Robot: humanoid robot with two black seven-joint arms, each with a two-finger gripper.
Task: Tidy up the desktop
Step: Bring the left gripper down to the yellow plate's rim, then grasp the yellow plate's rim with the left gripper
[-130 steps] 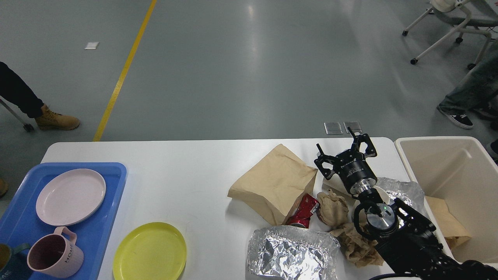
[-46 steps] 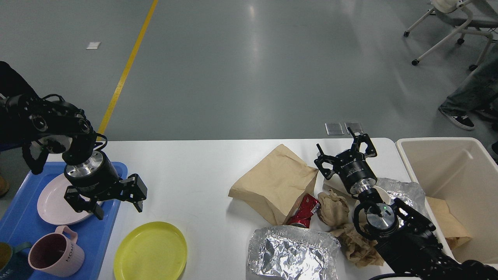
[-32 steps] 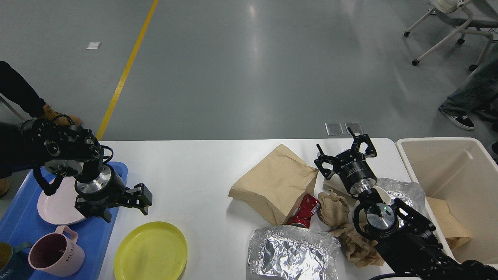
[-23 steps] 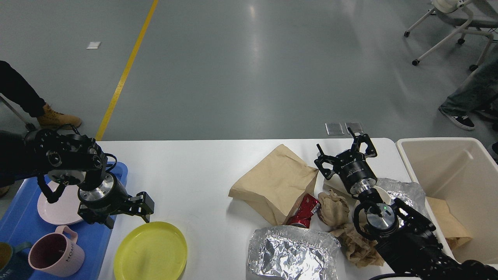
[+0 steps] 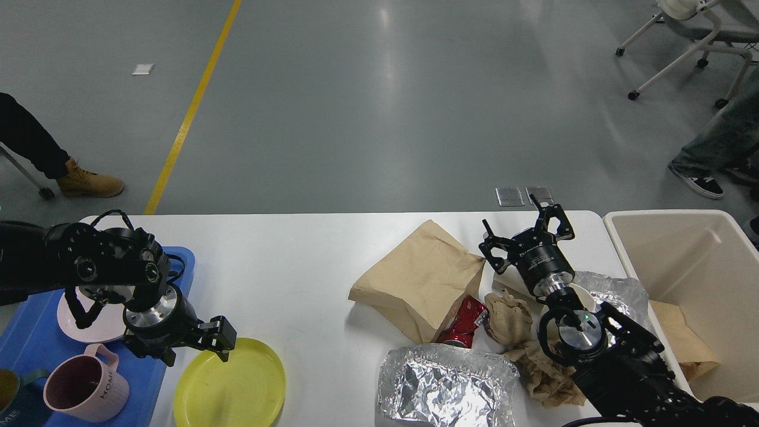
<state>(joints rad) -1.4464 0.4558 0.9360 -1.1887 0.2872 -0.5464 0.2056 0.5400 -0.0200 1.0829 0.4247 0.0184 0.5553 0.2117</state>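
Note:
The white desktop (image 5: 296, 267) holds a yellow plate (image 5: 234, 388) at the front left. At the right lie a tan paper bag (image 5: 421, 279), a crushed red can (image 5: 464, 323), crumpled brown paper (image 5: 510, 317) and a foil tray (image 5: 442, 385). My left gripper (image 5: 195, 350) is open, its fingers spread over the yellow plate's far-left rim. My right gripper (image 5: 525, 228) is open and empty, above the desktop between the paper bag and the bin.
A blue tray (image 5: 35, 344) at the left holds a pink plate (image 5: 74, 314) and a pink mug (image 5: 83, 388). A beige bin (image 5: 699, 284) with brown paper inside stands off the right end. More foil (image 5: 616, 293) lies beside the bin.
My left arm came in from the left and moved down and right, from above the blue tray to the yellow plate's edge. My right arm has not moved.

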